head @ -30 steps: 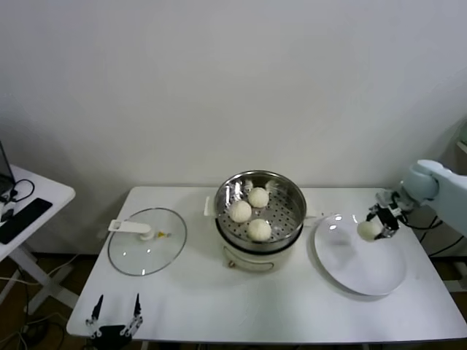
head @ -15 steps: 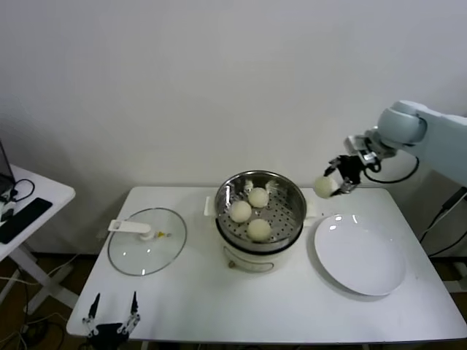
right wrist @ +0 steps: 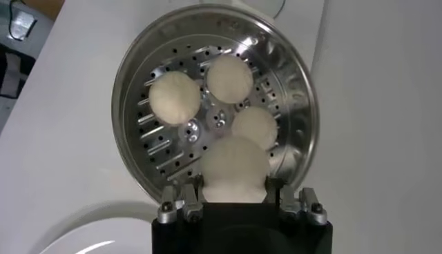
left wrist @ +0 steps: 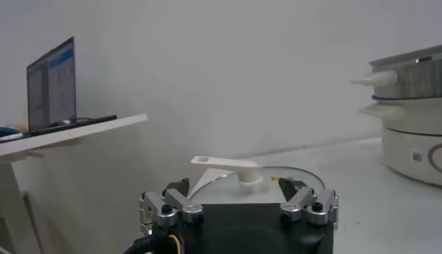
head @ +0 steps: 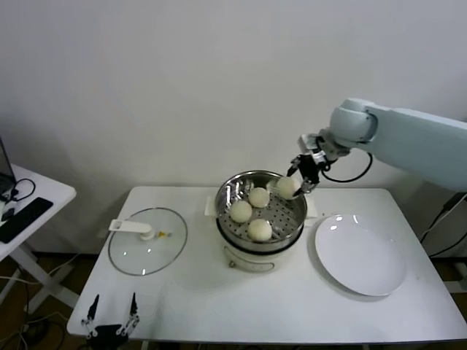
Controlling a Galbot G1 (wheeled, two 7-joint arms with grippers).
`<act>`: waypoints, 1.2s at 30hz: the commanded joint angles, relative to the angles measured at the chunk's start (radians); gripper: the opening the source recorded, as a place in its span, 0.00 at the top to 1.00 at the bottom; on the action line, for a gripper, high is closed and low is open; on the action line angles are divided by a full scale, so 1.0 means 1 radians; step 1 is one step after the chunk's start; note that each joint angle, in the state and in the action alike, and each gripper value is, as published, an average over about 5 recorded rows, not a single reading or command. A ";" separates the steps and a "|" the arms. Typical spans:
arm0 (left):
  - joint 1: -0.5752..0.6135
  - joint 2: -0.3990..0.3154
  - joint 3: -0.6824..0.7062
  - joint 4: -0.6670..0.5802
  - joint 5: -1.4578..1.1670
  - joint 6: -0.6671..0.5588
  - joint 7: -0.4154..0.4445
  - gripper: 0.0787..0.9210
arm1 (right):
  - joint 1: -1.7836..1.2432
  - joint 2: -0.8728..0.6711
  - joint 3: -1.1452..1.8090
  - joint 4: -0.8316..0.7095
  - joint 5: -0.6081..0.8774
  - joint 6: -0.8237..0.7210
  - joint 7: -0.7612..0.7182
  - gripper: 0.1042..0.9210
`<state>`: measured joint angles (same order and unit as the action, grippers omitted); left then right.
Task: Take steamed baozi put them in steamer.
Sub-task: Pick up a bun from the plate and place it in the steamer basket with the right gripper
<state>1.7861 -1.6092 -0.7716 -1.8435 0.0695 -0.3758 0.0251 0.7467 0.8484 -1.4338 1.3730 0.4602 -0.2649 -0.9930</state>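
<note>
- Three buns (head: 249,210) crowd the steamer (head: 260,189) floor's left and middle; bare floor lies on its right.
- Lid (head: 147,241) and plate (head: 360,254) flank it on the counter (head: 219,299).

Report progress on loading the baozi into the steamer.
Done: three baozi lie in the steamer, and the white plate holds none. In hand: the right gripper carries the fourth baozi above the basket. Left: lower and release it. The left gripper is parked at the table's near edge.

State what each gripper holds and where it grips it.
The right gripper is shut on a baozi, pinched across its sides, above the steamer. The left gripper holds nothing.
</note>
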 commanded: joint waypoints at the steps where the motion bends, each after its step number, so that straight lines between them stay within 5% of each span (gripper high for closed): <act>1: 0.003 -0.049 0.000 0.000 0.001 -0.003 0.000 0.12 | -0.153 0.054 0.023 -0.022 -0.061 -0.051 0.028 0.38; 27: 0.000 -0.049 -0.001 0.004 -0.001 -0.007 0.000 0.12 | -0.231 0.084 0.062 -0.091 -0.163 -0.039 0.046 0.37; 36: 0.002 -0.049 -0.002 -0.003 -0.001 -0.006 0.000 0.12 | -0.139 0.064 0.048 -0.075 0.006 -0.036 0.028 0.17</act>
<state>1.7855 -1.6092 -0.7727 -1.8434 0.0687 -0.3821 0.0250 0.5416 0.9218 -1.3746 1.2924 0.3423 -0.3017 -0.9530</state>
